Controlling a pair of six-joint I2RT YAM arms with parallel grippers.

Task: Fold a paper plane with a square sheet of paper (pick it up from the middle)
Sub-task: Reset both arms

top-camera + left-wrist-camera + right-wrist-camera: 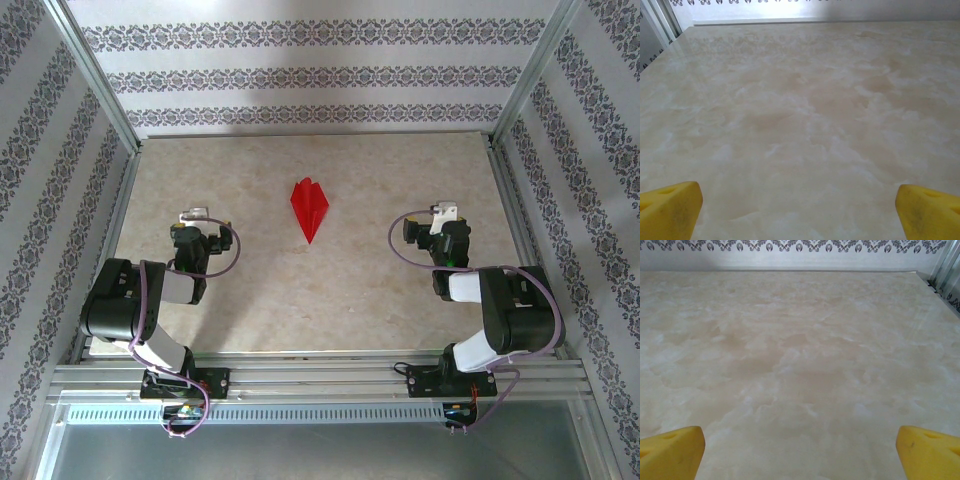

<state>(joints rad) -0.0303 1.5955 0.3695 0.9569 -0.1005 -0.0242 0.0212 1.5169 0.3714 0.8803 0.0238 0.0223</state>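
While the paper plane [310, 208] lies apart, left gripper [800, 210] and right gripper [800, 452] (tips cropped) gape empty.

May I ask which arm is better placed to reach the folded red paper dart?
Left, marginally: the left gripper sits nearer the folded red paper dart than the right gripper; both open.

You're looking at bright, even, diffuse light with only faint shadows, a pale washed-out glare along the far worktop [740, 45] in the left wrist view, and reasonably sharp focus throughout.
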